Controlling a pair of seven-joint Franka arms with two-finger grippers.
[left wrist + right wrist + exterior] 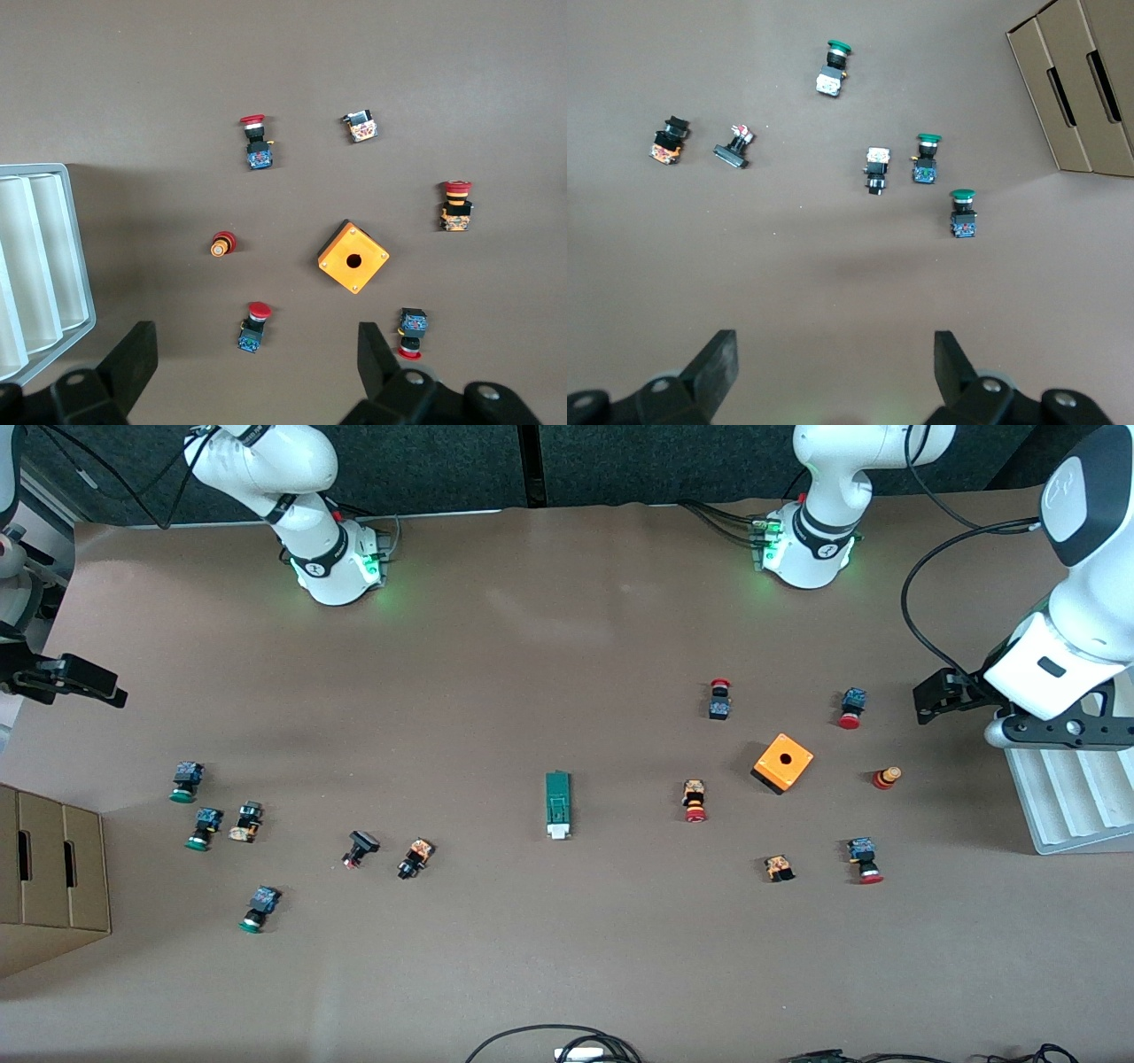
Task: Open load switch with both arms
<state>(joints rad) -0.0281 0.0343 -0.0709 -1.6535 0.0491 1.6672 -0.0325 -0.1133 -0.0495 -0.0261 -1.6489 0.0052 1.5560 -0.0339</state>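
The load switch (557, 804), a narrow dark-green bar with a white end piece, lies flat near the middle of the table; its white end is the end nearer the front camera. Neither wrist view shows it. My left gripper (932, 696) hangs open and empty at the left arm's end of the table, beside the white tray. In the left wrist view, the left gripper (252, 350) is above a red-capped button (253, 326). My right gripper (87, 679) is open and empty over the table edge at the right arm's end; the right wrist view shows this gripper (833, 354) above bare table.
An orange cube (783, 762) and several red-capped push buttons lie toward the left arm's end. Several green-capped buttons (204, 828) and small black parts lie toward the right arm's end. There is a cardboard box (53, 877) at that end and a white ribbed tray (1063, 797) at the other. Cables (549, 1045) lie at the front edge.
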